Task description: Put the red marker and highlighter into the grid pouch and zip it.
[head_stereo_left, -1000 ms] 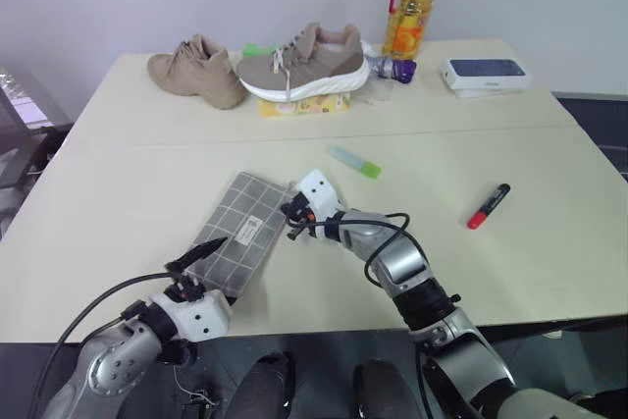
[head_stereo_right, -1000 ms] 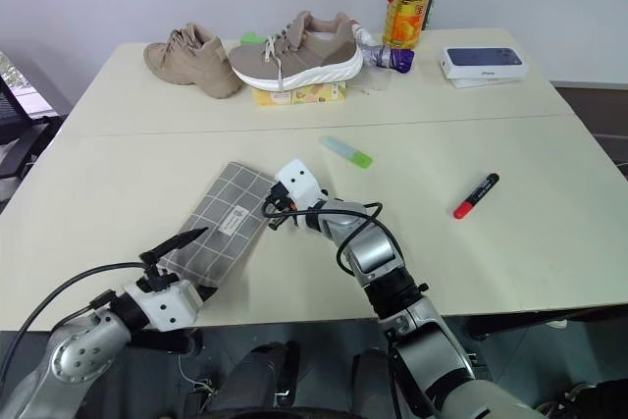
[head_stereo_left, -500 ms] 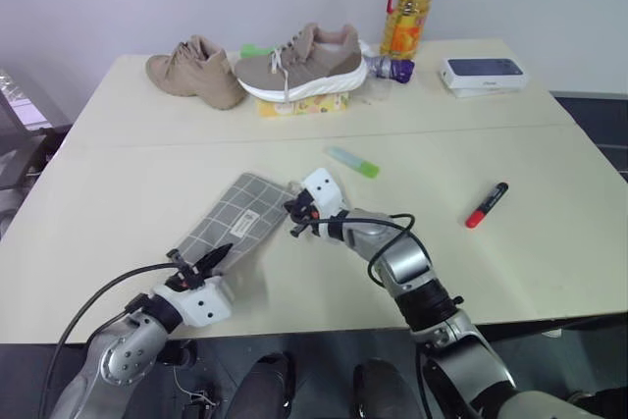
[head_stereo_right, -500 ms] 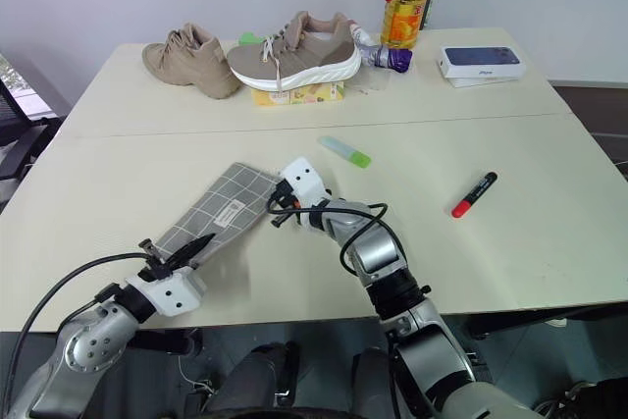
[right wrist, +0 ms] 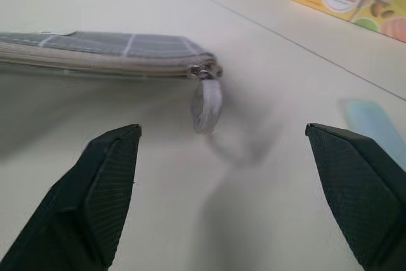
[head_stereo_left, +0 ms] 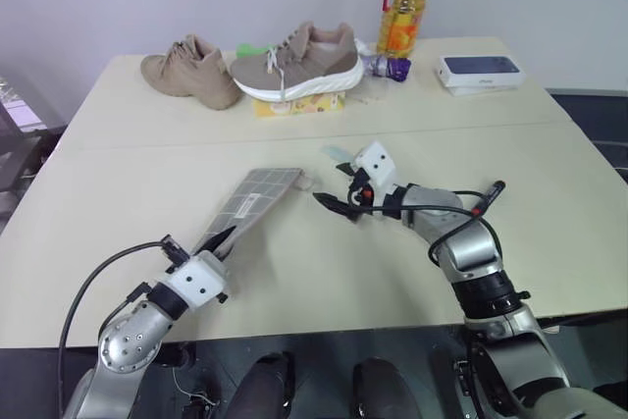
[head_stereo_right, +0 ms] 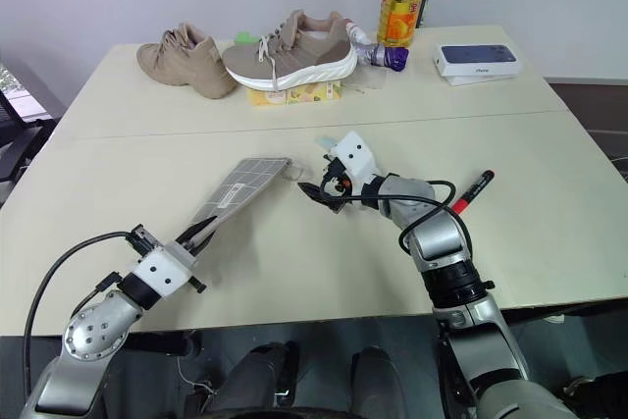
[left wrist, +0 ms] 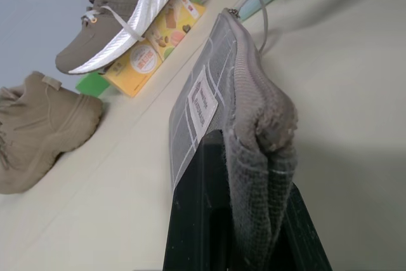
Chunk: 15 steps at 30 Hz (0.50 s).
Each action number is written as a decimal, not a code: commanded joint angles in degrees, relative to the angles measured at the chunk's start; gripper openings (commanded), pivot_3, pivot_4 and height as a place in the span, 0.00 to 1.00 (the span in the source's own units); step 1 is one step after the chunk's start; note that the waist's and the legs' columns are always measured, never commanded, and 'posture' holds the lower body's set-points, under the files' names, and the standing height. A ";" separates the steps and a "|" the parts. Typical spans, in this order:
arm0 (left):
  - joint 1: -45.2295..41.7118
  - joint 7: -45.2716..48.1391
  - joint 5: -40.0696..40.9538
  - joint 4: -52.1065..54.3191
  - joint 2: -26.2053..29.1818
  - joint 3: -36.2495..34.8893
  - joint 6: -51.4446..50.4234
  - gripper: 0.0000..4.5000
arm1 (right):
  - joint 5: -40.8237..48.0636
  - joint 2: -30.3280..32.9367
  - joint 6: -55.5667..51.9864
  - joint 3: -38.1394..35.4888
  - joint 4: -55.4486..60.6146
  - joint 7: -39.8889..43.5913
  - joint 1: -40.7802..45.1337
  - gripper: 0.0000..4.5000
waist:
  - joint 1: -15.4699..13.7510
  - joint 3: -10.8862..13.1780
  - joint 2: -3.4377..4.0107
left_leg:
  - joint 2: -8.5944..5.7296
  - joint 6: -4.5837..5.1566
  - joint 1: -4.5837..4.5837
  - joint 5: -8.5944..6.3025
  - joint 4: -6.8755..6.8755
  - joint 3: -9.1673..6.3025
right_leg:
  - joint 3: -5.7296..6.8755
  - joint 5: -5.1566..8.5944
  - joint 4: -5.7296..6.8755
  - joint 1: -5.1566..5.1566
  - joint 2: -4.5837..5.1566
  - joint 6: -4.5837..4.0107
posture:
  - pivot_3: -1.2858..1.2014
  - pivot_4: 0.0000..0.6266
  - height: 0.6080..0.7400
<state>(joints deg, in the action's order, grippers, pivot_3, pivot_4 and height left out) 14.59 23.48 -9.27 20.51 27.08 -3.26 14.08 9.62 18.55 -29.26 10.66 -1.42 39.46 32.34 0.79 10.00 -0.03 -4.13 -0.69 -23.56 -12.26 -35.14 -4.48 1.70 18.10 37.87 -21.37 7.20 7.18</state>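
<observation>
The grid pouch (head_stereo_left: 250, 205) is held at its near end by the left gripper (head_stereo_left: 218, 241), whose fingers are clenched on the fabric, so that the near end is raised off the desk (head_stereo_left: 118, 174) and the far end, with the zipper pull (right wrist: 207, 101), is held up off it too. The right gripper (head_stereo_left: 339, 204) hovers just beyond that far end with its fingers spread wide and nothing between them. The highlighter (head_stereo_left: 334, 153) lies on the desk just behind the right gripper; the red marker (head_stereo_right: 472, 190) lies well apart, to the right. The step in hand is judged to be the opening of the pouch; next, the pull must be pinched and drawn along the zipper while the pouch is steadied.
</observation>
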 commanded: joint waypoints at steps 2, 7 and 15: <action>-1.17 0.51 1.60 2.02 0.04 0.62 0.98 0.00 | -1.71 -2.47 2.22 0.65 -1.63 -2.62 2.46 0.99 | -0.03 0.00 0.00 | 0.00 0.00 0.00 0.00 0.00 0.00 | 0.00 0.00 0.00 0.00 0.00 0.00 | 0.52 0.24 0.99; -1.19 0.91 1.82 2.53 -0.11 1.31 0.77 0.00 | -3.13 -4.43 3.61 0.58 -5.76 -5.06 3.82 0.79 | -0.12 0.00 0.00 | -0.01 0.00 0.00 0.00 0.00 0.00 | 0.00 0.00 -0.02 -0.03 0.01 0.00 | 0.52 0.24 0.99; -0.90 0.31 1.29 2.80 -0.61 1.59 0.39 0.00 | -1.96 -4.65 3.30 1.17 -3.81 -3.43 3.09 0.01 | -0.04 0.00 0.00 | -0.01 0.00 -0.01 0.00 0.01 0.00 | -0.01 0.00 -0.02 -0.03 0.00 -0.01 | 0.52 0.24 0.99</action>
<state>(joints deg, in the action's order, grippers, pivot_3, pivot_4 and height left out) 13.56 24.57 -8.21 21.05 26.71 -1.37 14.10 7.07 14.47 -27.05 11.90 -8.29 35.38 34.75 0.75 10.00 -0.02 -4.14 -0.69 -23.57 -12.26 -35.13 -4.48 1.69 18.10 37.84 -21.40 7.20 7.18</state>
